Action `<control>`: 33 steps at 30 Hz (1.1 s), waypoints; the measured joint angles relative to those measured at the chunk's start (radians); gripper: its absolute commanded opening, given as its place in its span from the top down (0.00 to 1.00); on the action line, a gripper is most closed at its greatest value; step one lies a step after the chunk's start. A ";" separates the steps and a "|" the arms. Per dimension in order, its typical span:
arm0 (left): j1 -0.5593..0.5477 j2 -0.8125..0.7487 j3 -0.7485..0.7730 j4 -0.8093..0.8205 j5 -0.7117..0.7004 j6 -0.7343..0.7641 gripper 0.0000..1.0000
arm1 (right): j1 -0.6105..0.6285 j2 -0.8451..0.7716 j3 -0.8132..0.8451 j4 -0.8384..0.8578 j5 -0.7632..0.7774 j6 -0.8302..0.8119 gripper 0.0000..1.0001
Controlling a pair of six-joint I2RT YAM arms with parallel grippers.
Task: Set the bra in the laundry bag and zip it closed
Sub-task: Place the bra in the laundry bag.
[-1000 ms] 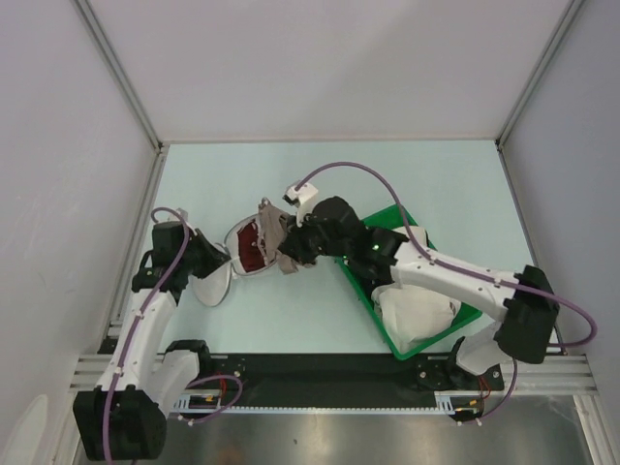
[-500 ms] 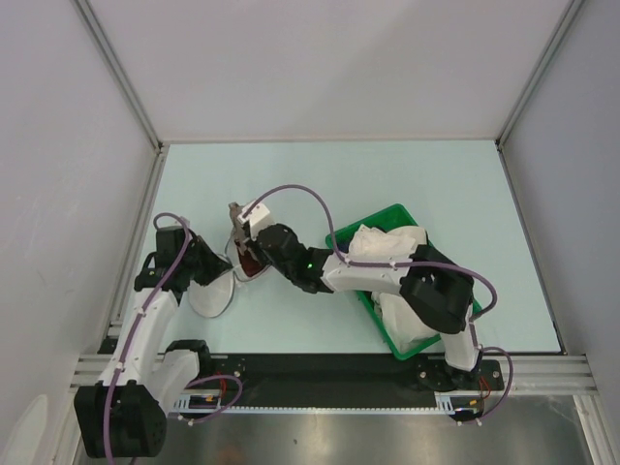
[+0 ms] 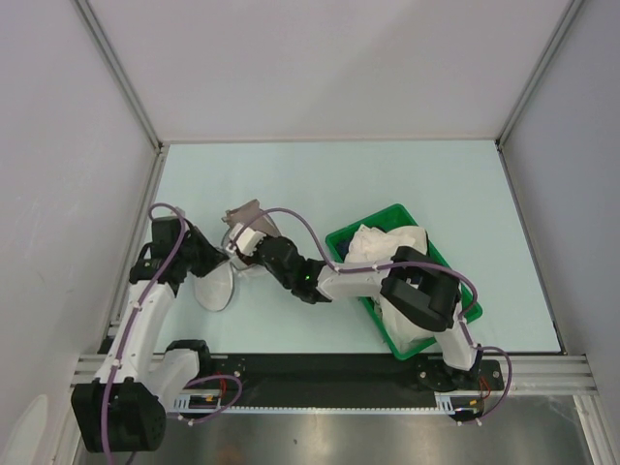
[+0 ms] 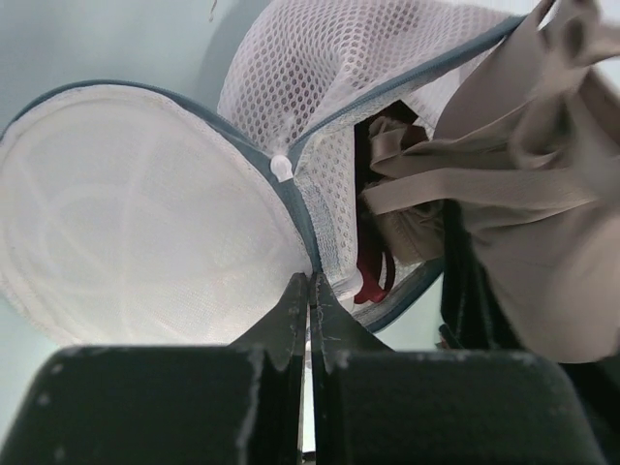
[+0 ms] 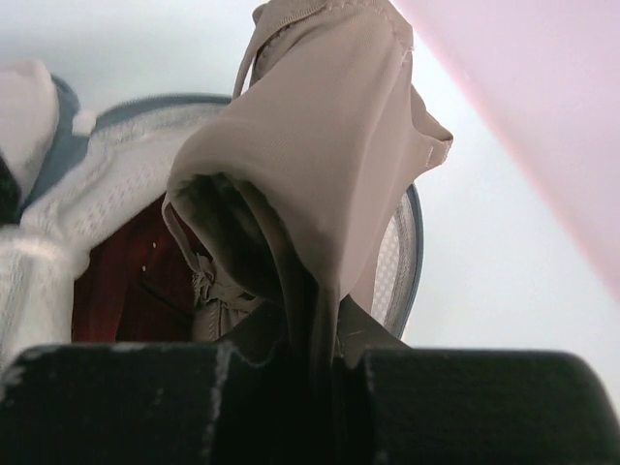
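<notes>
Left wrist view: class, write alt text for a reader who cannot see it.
The shut left gripper pinches the dark rim of an open white mesh laundry bag where its two round halves meet. To the right, the taupe bra hangs partly inside the open half.

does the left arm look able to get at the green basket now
Probably not: the left gripper is shut on the laundry bag, and the right arm stretches across the way to the basket.
</notes>
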 measured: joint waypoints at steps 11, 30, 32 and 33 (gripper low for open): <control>0.002 0.075 0.117 -0.005 -0.043 0.027 1.00 | 0.011 0.046 -0.052 0.074 0.010 -0.255 1.00; 0.003 0.088 0.124 -0.035 -0.106 0.079 1.00 | -0.020 0.076 0.187 -0.424 -0.251 -0.166 0.18; 0.003 0.088 0.124 -0.038 -0.108 0.080 1.00 | -0.024 0.060 0.190 -0.470 -0.275 -0.139 0.13; 0.003 0.088 0.124 -0.038 -0.108 0.082 1.00 | -0.025 0.048 0.190 -0.495 -0.288 -0.124 0.11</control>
